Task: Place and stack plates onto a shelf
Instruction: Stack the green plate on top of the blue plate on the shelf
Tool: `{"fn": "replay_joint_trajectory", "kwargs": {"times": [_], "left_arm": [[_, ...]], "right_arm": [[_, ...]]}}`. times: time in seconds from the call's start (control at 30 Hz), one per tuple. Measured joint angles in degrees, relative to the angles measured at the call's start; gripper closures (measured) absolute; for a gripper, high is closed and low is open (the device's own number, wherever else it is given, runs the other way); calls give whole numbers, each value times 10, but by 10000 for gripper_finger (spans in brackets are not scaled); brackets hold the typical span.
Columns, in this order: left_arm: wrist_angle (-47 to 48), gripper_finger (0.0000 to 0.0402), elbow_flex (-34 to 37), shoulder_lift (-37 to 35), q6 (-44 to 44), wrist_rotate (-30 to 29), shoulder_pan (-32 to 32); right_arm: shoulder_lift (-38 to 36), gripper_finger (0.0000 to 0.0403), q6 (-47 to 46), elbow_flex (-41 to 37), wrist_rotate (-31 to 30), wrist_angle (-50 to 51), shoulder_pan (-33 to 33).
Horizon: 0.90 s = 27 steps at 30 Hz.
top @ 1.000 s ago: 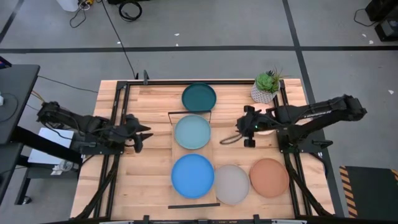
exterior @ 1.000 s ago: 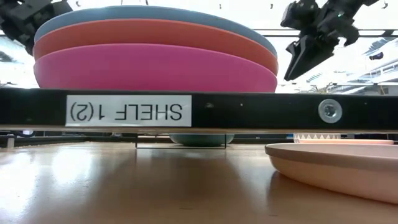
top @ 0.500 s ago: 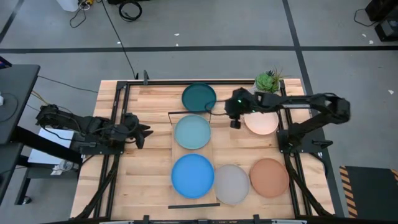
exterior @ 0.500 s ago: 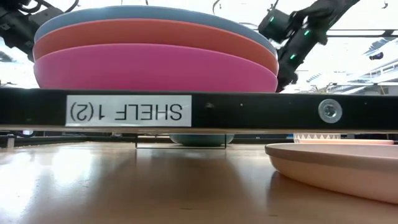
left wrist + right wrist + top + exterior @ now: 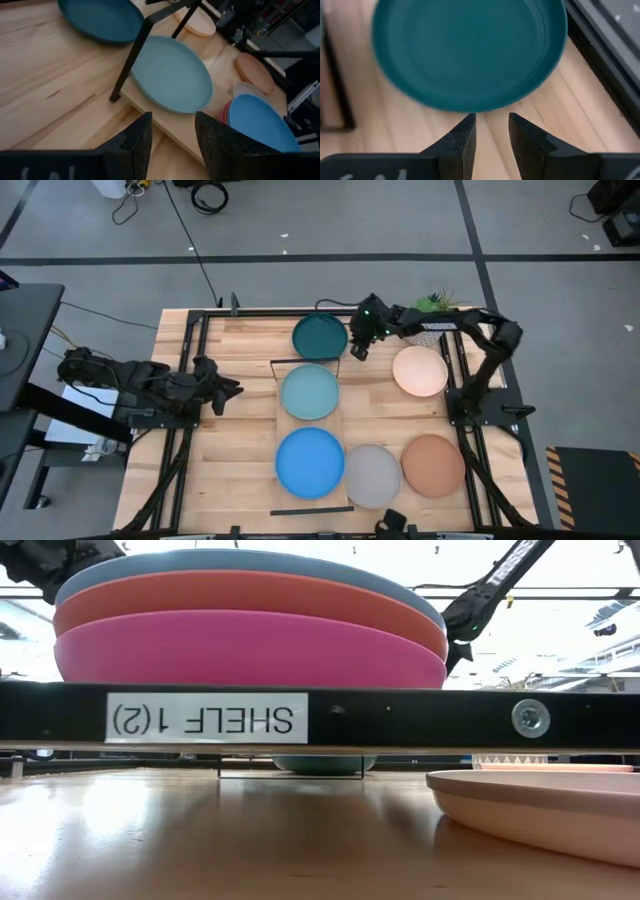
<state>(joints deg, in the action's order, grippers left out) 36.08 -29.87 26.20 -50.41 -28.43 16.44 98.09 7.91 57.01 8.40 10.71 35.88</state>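
Note:
My right gripper (image 5: pixel 356 346) hangs open at the right rim of the dark teal plate (image 5: pixel 320 337), which lies flat on the table beyond the shelf; in the right wrist view the plate's rim (image 5: pixel 470 107) sits just ahead of the open fingers, untouched. On the light-wood shelf (image 5: pixel 338 425) lie the pale aqua plate (image 5: pixel 310 392) and a stack topped by the bright blue plate (image 5: pixel 310 462). The low view shows that stack as magenta (image 5: pixel 250 655), orange (image 5: pixel 250 595) and blue. The peach (image 5: pixel 420 371), grey (image 5: pixel 372 476) and terracotta (image 5: pixel 433 465) plates lie on the table. My left gripper (image 5: pixel 228 390) waits open left of the shelf.
A small potted plant (image 5: pixel 432 310) stands at the far right corner, close behind my right arm. Black frame rails (image 5: pixel 190 380) run along the table's left and right sides. The shelf's black bar end (image 5: pixel 310 363) stands between the teal and aqua plates.
My right gripper has swung from above the peach plate toward the table's far edge and to the left, ending at the dark teal plate's rim. The peach plate, covered by the arm before, now shows whole. No plate has moved.

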Motion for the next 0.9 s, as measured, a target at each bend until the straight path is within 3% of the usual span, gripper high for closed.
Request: {"fn": "replay_joint_trajectory", "kwargs": {"times": [0.27,0.43,0.53,0.7,0.9], "left_arm": [[33,247,0,9,-30,22,-1],[33,247,0,17,-45,53,-1],[32,247,0,23,-46,58,-1],[32,247,0,31,-60,60,-1],[32,247,0,35,-63,75,-1]], "right_arm": [[93,234,-49,98,28,10,19],[132,204,-59,151,-43,63,24],[135,196,-53,154,-70,63,26],[124,193,-45,153,-45,72,24],[120,194,-26,154,-67,75,37]]}}
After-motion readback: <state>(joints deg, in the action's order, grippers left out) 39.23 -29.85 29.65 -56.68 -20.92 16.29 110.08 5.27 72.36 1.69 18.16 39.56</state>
